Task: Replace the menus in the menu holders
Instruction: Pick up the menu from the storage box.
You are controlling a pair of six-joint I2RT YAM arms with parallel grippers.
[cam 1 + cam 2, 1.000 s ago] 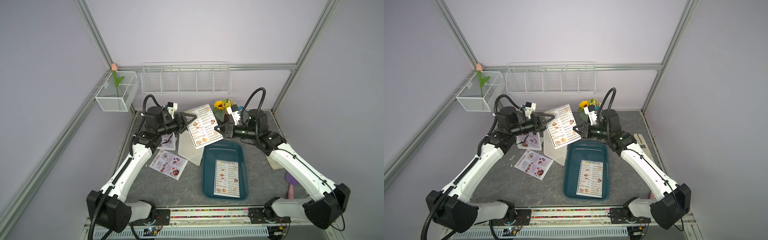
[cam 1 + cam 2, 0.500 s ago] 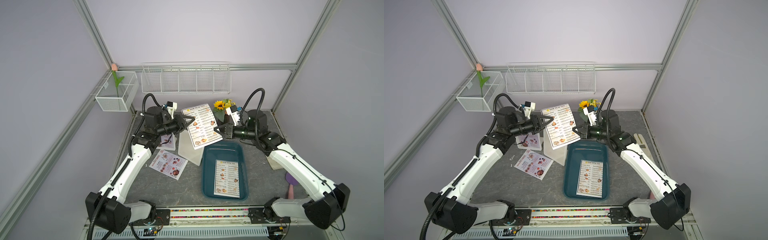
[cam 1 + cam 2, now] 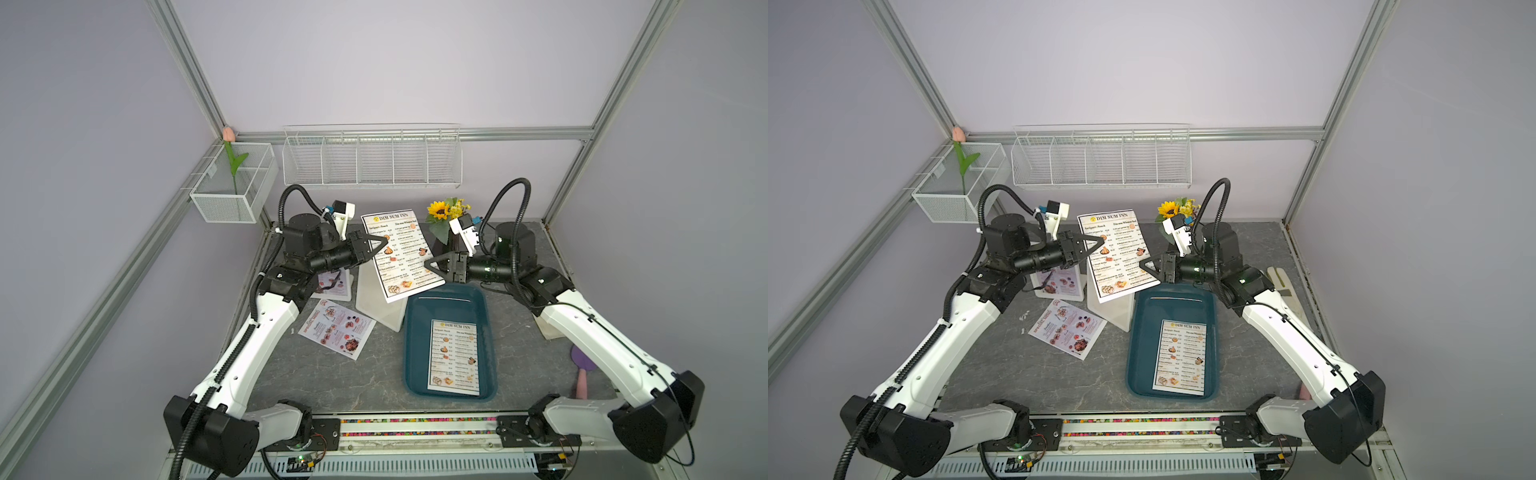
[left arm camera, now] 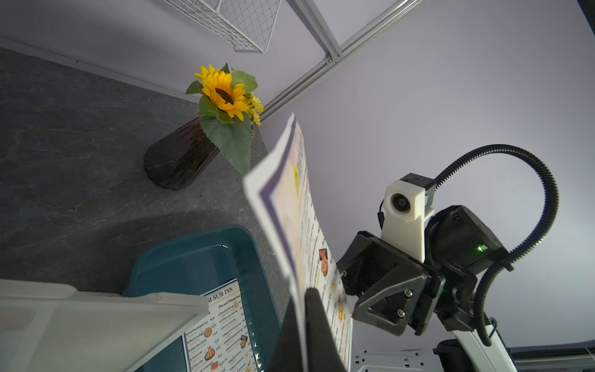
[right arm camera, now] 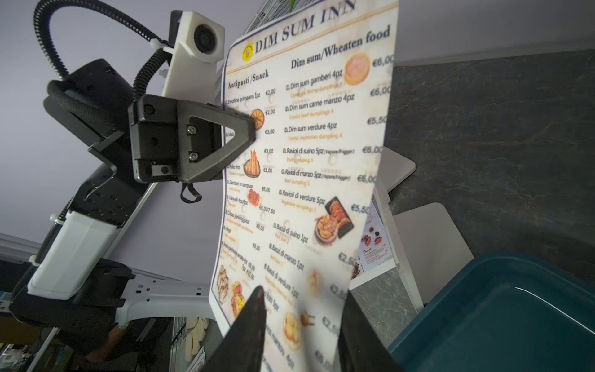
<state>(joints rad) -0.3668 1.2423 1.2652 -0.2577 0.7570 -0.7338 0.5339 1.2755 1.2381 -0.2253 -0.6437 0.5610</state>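
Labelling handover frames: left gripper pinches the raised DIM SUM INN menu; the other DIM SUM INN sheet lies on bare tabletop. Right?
One slip: the other sheet lies inside the teal tray instead, as both top views show. The left gripper does pinch the raised menu.

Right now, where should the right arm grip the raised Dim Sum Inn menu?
Best take the menu by its lower right edge, coming edge-on from the robot's right. The sheet hangs roughly upright, the left gripper clamps the opposite edge, and the right gripper has open fingers flanking that edge.
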